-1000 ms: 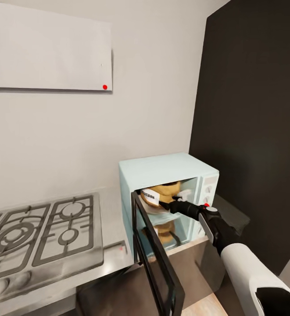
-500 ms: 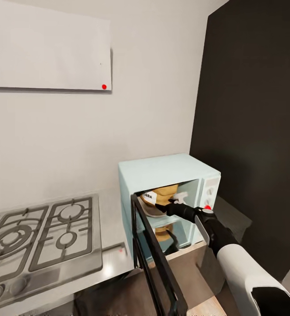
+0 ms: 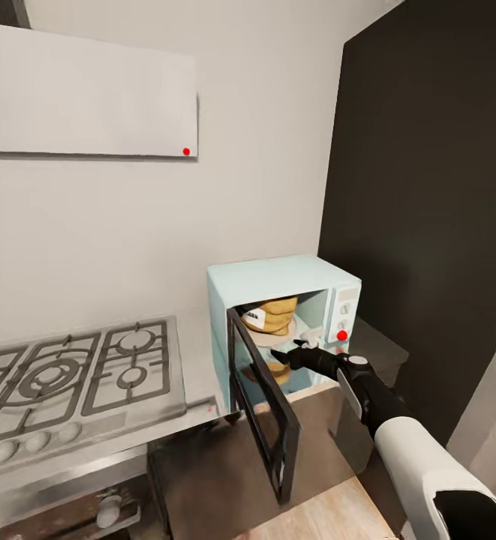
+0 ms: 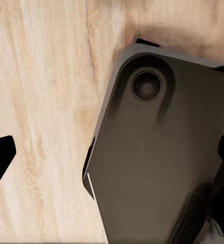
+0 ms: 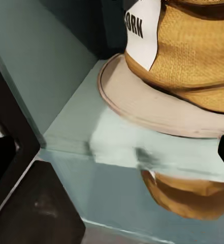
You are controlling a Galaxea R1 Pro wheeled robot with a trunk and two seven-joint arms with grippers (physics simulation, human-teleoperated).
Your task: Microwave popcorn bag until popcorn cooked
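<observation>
Woven mustard popcorn bag (image 5: 193, 61) (label reads "ORN" up close) sits on the microwave (image 3: 278, 279) turntable (image 5: 157, 109), just beyond the empty, parted right tool (image 3: 302, 348).

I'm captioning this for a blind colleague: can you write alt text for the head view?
A popcorn bag sits on the plate inside an open mint-blue microwave, its door swung wide. The right gripper hangs just outside the opening, empty. A gas hob lies to the left on the steel countertop.

Popcorn bag (image 3: 274, 316) upright inside open mint microwave (image 3: 278, 279) on countertop (image 3: 195, 360).
</observation>
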